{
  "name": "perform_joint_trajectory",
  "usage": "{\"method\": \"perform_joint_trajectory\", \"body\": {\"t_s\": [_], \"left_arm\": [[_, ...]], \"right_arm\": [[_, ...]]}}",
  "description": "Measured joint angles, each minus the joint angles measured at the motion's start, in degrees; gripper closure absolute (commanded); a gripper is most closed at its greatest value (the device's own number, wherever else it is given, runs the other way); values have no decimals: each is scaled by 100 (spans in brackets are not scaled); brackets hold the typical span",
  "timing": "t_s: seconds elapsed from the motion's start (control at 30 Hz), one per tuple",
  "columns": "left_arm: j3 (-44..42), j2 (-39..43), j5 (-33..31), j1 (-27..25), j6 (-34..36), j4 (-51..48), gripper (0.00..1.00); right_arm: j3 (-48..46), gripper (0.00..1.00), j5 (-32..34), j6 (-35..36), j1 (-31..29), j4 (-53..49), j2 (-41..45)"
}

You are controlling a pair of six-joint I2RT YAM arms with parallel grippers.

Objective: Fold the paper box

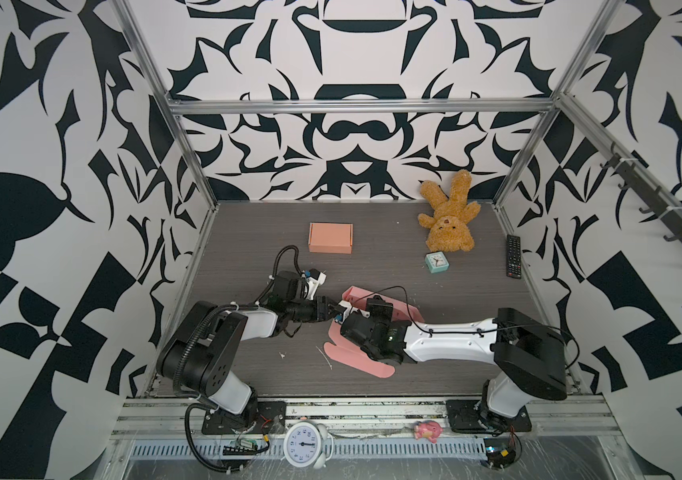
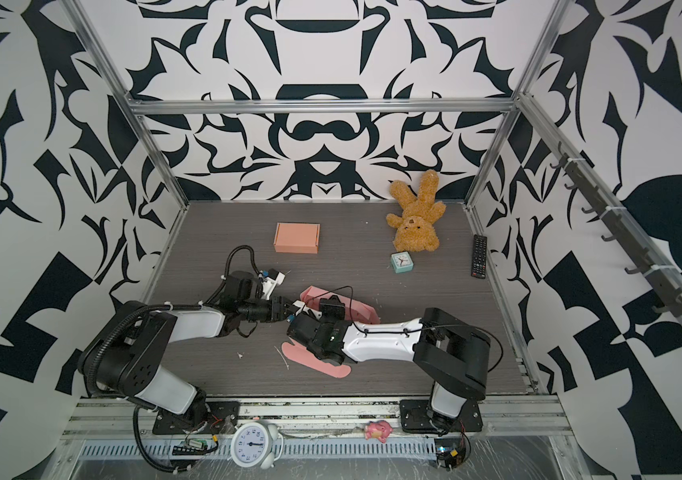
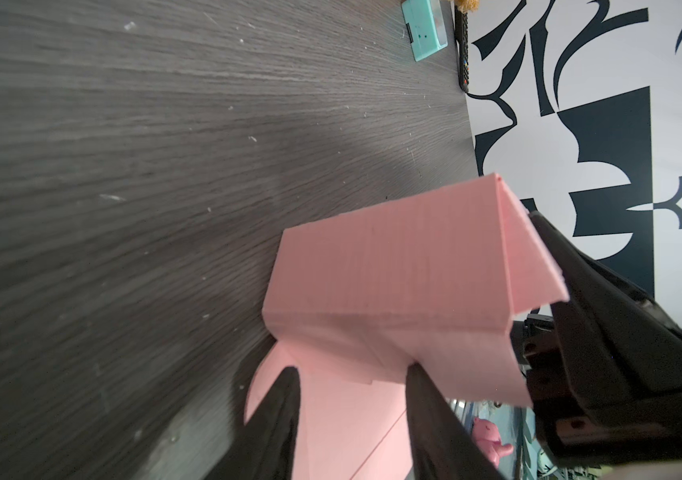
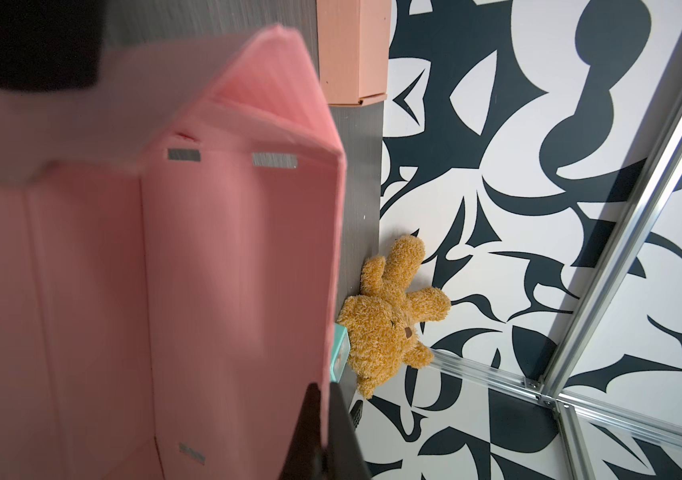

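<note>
We find the pink paper box [image 1: 366, 363] half made near the front middle of the tabletop [image 1: 393, 249], lying under and between the two arms. Its near flaps lie flat on the wood, while the far wall and one end panel stand up.

The right end effector [image 4: 324, 390] is pinched closed on the top edge of the standing wall. We judge this grip is there to hold the wall upright so the doubled end panel cannot spring open. The left end effector [image 3: 351, 370] comes in from the opposite side with its jaws about halfway apart and its tips at the foot of the folded end panel. Nothing is clamped between them, and we cannot tell whether they press on the card. We judge it is placed to push that end panel over and down, so its tabs reach the slots that show in the floor of the box in the right wrist view.

The tabletop is dark grey wood grain, scattered with small white scraps. A closed orange box [image 1: 330, 237] sits farther back. A teddy bear [image 1: 449, 216] lies against the back wall with a small teal clock [image 1: 435, 262] just in front of it. A remote control [image 1: 513, 255] rests at the right edge. All of these are well apart from the work.

Bold black-and-white patterned walls enclose the cell inside an aluminium frame [image 1: 356, 106]. On the front rail sit a white alarm clock [image 1: 304, 444] and a pink toy [image 1: 427, 430].
</note>
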State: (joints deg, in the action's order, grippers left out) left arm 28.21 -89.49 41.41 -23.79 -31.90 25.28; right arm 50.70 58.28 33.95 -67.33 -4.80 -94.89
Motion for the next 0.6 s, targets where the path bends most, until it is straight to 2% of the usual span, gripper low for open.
{"method": "perform_joint_trajectory", "body": {"t_s": [0.6], "left_arm": [[-494, 24, -647, -356, 225, 1338, 50]], "right_arm": [[-101, 100, -55, 208, -2, 299, 20]]}}
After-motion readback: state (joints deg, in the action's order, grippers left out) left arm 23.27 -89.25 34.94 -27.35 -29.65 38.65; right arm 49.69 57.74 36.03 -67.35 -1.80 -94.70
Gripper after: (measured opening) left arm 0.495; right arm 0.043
